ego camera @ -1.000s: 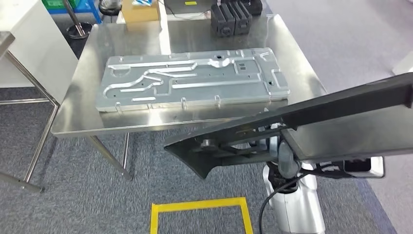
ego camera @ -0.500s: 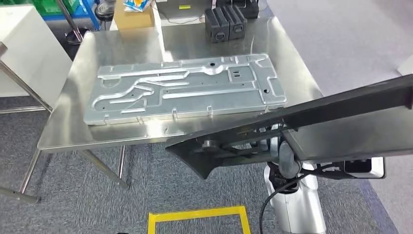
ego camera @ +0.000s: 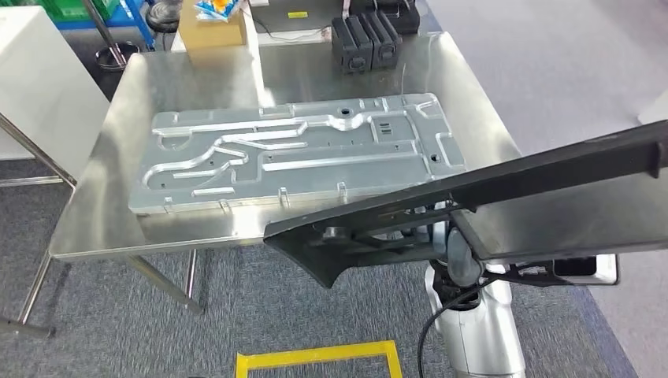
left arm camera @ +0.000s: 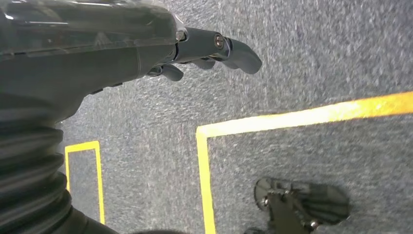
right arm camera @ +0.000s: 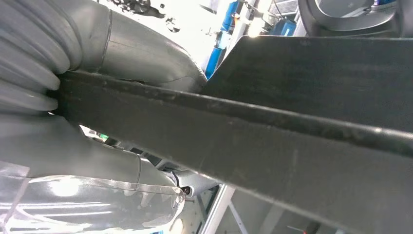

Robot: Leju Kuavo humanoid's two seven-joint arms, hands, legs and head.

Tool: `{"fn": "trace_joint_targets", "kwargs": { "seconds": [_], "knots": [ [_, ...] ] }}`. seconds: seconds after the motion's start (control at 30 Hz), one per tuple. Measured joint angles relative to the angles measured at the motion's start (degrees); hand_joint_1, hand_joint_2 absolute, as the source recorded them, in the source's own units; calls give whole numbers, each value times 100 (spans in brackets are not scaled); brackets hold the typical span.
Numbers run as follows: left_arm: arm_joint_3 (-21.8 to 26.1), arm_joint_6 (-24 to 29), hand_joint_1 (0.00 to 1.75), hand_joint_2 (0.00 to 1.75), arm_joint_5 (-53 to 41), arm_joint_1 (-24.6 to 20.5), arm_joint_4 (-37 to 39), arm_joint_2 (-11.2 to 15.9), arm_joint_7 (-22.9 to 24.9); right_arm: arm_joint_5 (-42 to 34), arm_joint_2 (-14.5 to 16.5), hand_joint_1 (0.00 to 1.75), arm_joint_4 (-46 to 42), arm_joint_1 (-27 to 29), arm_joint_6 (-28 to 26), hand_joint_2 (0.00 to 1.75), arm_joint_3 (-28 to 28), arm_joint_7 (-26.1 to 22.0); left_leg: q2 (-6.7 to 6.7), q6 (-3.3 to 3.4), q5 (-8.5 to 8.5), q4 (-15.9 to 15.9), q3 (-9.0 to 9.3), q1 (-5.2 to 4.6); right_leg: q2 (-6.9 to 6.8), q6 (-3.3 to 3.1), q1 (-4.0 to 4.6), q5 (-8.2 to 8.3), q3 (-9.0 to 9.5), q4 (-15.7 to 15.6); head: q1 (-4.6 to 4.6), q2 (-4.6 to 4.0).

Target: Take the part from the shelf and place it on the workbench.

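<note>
Right hand half-hidden behind part

Cardboard box and black cases behind; yellow floor tape.

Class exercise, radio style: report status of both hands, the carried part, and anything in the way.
Right hand grips black part. Left hand hangs open over floor. Workbench ahead, grey metal plate covering much of it.
</note>
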Motion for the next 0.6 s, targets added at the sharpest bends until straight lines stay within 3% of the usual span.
{"fn": "trace_joint_targets", "kwargs": {
  "seconds": [0.1,0.13,0.17,0.23,0.3,0.33,0.47,0.53,0.6],
  "knots": [
    [1,-2,0,175,9,-11,0,-2,-11,63,-10,175,-1,4,-34,175,0,-17,1,40,-27,-18,26,12,-11,67,-46,-420,-620,1045,9,-1],
    [0,-4,0,175,13,-3,0,-3,-18,100,-16,175,1,12,-60,175,0,-20,-2,38,-44,-13,32,13,-12,87,-63,-430,-792,1265,9,-1],
    [-1,-7,0,175,15,7,0,-5,-23,134,-22,175,1,15,-89,175,-1,-22,-4,29,-65,-4,44,17,-14,104,-80,-327,-868,1285,9,-1],
    [0,-9,0,175,16,21,0,-8,-35,180,-35,175,2,3,-134,175,-3,-22,-13,-3,-122,29,86,28,-24,127,-116,140,-690,710,10,0],
    [0,-10,0,175,18,21,0,-8,-43,214,-52,175,4,-21,-151,175,-9,-22,-24,-62,-189,85,104,15,-31,114,-121,450,-428,54,9,-1],
    [0,-10,0,175,20,20,-1,-8,-47,245,-61,175,4,-31,-166,175,-16,-22,-28,-93,-213,105,103,6,-29,93,-115,495,-367,-109,6,-1],
    [0,-20,0,175,65,35,0,-5,-87,642,-100,175,-14,-109,-365,175,-67,-66,-22,-222,-286,149,99,18,-3,-57,-102,482,-342,-180,0,-1],
    [0,-31,0,175,92,41,-1,-5,-118,869,-142,175,-20,-229,-493,175,-110,-55,-18,-266,-540,588,-101,32,-10,-119,-116,483,-321,-203,-15,0],
    [-1,-53,0,175,115,51,-1,-7,-138,1078,-234,175,-1,-377,-655,175,-179,1,-17,-289,-884,1382,-496,35,-18,-153,-98,469,-318,-202,-29,0]
  ]
}}
